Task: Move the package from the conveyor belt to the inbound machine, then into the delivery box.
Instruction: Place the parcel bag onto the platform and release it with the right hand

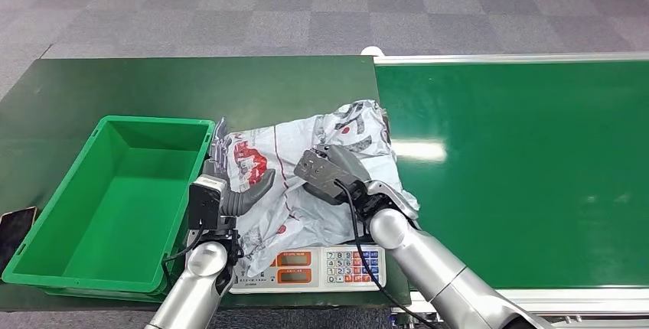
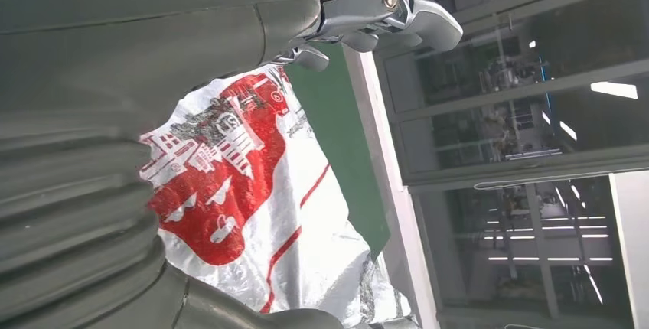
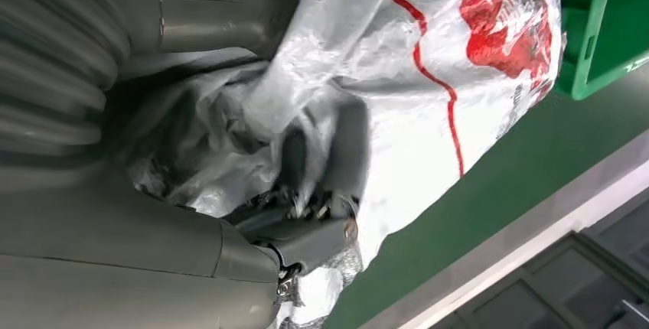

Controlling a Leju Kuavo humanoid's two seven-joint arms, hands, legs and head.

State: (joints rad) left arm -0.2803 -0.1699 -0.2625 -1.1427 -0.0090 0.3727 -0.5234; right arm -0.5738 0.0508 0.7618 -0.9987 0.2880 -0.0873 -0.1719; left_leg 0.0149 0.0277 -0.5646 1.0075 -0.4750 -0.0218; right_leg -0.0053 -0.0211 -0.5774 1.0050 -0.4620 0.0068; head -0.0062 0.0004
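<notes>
The package (image 1: 321, 134), a crumpled white plastic bag with red print, lies on the inbound machine (image 1: 321, 266), a white scale with a keypad and orange displays. My right hand (image 1: 333, 172) is open on the bag's right side. In the right wrist view its dark fingers (image 3: 306, 222) dig into the folds of the package (image 3: 428, 115). My left hand (image 1: 229, 184) sits at the bag's left edge, its thumb lying on the plastic and its fingers upright beside the box. In the left wrist view the package (image 2: 252, 191) lies between the outstretched fingers (image 2: 413, 15) and the thumb.
The green delivery box (image 1: 153, 121) stands just left of the scale; its corner (image 3: 604, 30) is in the right wrist view. The green conveyor belt (image 1: 520, 168) runs to the right. A dark phone (image 1: 14, 229) lies at the table's left edge.
</notes>
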